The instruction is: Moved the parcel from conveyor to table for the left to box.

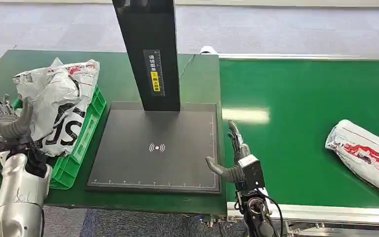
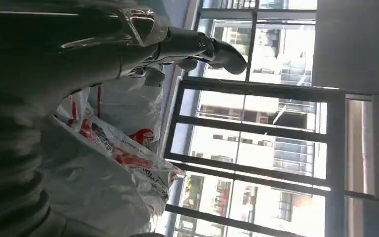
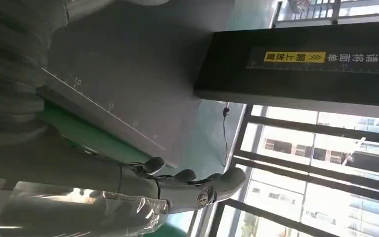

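A white parcel with red print [image 1: 367, 157] lies on the green conveyor belt [image 1: 296, 98] at the far right. Another white parcel with black and red lettering [image 1: 59, 106] sits piled in the green crate [image 1: 88, 132] on the left of the table. My left hand [image 1: 2, 116] stands upright beside that parcel with its fingers spread and its thumb close against the bag; it holds nothing. The left wrist view has this hand [image 2: 128, 49] alongside the crumpled bag [image 2: 118, 148]. My right hand [image 1: 234, 154] is open and empty at the seam between the black plate and the belt, well short of the conveyor parcel.
A black scanning plate [image 1: 128, 163] covers the table's middle, and a tall black post [image 1: 148, 49] rises from its back edge. The right wrist view looks past my right hand [image 3: 177, 190] to the plate [image 3: 128, 74] and post [image 3: 301, 64]. The belt's metal rail [image 1: 325, 212] runs along the front.
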Motion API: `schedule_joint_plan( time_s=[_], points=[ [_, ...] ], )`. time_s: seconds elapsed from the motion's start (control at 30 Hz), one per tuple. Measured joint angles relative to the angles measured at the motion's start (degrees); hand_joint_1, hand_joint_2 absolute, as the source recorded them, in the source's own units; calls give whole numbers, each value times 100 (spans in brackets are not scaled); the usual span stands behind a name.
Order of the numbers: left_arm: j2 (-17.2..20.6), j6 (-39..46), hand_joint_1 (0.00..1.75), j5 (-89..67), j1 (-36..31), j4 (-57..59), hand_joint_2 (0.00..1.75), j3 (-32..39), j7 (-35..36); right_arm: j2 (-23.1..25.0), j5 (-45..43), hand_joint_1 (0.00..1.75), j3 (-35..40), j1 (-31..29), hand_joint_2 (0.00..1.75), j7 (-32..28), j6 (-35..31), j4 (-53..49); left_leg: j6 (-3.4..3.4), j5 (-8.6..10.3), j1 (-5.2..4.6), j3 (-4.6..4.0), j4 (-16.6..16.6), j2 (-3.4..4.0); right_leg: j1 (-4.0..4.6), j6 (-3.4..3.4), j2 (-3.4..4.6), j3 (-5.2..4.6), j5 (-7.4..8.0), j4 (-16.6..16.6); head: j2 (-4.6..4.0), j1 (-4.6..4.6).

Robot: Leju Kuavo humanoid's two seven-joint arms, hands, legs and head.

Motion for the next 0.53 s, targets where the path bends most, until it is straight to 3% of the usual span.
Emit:
schedule_joint_plan(
  time_s=[0.27, 0.4, 0.53],
  points=[
    [-328, -133, 0, 81, 1232, -1580, 175, 252, -438, -9, 2, 0, -24, 80, 175, 9, -13, 0, 0, -2, -1, 0, 0, 15, -1, 0, 3, -1, -1, -2, 0, -6],
    [-862, -247, 0, -392, 2017, -2697, 175, 247, -634, -9, 2, 0, -44, 107, 175, 11, -26, 0, 2, -6, -5, 0, 0, 15, -4, 2, 3, -1, -3, -6, 0, -6],
    [-1549, -869, 0, -835, 2784, -3729, 175, 114, -654, -9, 22, 0, -55, 123, 175, 20, -31, 0, 5, -12, -8, 0, 1, 14, -7, 4, 3, 0, -4, -9, 0, 0]
  ],
)
